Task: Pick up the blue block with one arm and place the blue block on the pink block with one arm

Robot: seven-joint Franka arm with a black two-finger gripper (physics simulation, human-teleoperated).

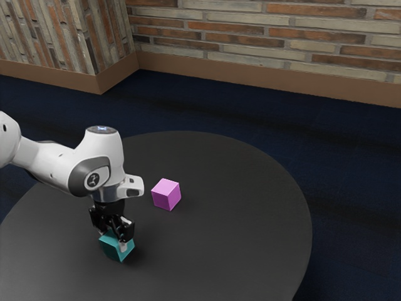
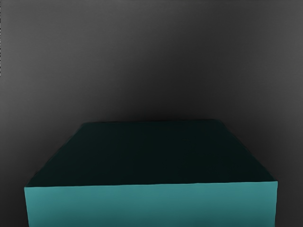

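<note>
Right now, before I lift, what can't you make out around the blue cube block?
- Exterior view: the black two-finger gripper covers the blue cube block's top; whether it rests on the round dark table is unclear.
- Wrist view: the block's front face is cut off by the frame edge.
- Exterior view: the white arm's base is cut off at the view's left edge.

We see a round black table (image 1: 238, 207) standing on a dark blue floor (image 1: 326, 132). At twelve o'clock from the table a brick wall (image 1: 282, 31) runs across, with a brown baseboard (image 1: 263, 74) along its foot. At ten o'clock a second brick wall (image 1: 50, 31) meets it in a corner. The light is dim.
</note>
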